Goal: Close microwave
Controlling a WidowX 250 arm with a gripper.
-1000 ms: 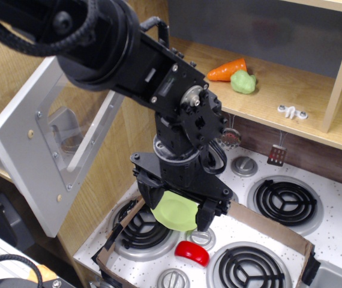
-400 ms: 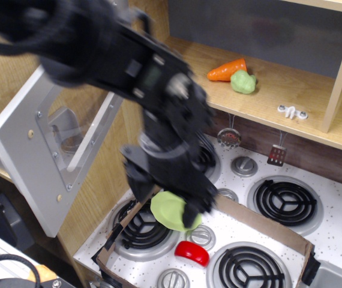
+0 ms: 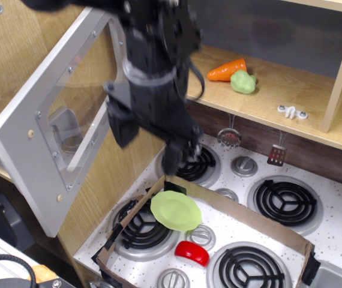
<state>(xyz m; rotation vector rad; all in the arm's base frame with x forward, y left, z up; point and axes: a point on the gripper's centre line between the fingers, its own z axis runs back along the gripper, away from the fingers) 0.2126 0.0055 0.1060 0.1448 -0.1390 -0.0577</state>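
- Green plate [image 3: 176, 210], red piece [image 3: 192, 252] on stove worktop [image 3: 339, 234]; carrot [image 3: 226, 69] on shelf.
- Microwave [image 3: 57, 138] door at left, swung open, long axis slanting up-right.
- End effector [image 3: 147, 141] beside door, blurred; fingers spread, empty.

Only one view is showing this moment. The camera is sitting high and to the front-left of the toy kitchen, looking down and to the left at a slant, so the stovetop [image 3: 279, 228] is running diagonally across the lower half. It is standing close: the black arm [image 3: 153, 78] is filling the upper middle and getting cut off by the top edge, and the open door of the microwave [image 3: 51, 138] is swinging out toward the lens at left. The wooden shelf [image 3: 291, 96] is receding toward the upper left behind the burners.
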